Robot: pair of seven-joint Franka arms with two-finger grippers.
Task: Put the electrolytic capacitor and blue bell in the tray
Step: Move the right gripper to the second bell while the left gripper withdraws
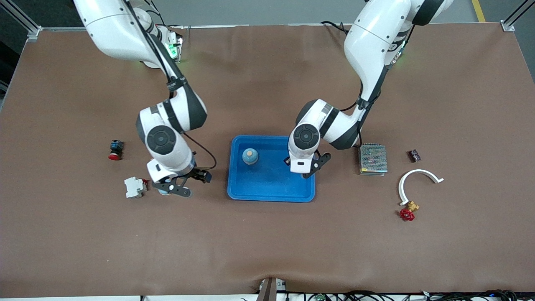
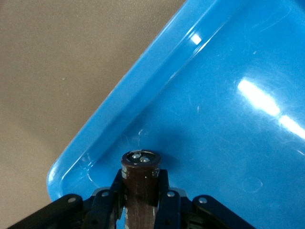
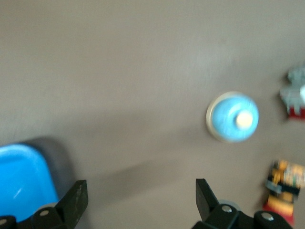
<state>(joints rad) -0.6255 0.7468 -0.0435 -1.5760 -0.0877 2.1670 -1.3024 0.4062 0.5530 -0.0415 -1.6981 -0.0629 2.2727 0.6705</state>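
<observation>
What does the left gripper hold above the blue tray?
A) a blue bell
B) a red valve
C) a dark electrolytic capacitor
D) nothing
C: the left gripper is shut on the electrolytic capacitor over a corner of the tray; the right gripper hangs open over the table beside the tray.

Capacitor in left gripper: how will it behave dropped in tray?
The capacitor, held by the left gripper over the tray, is a smooth cylinder: likely rolls if laid down. Taller than wide: may tip on end. Tray rim should stop it.

White arms, black joints and cables
</observation>
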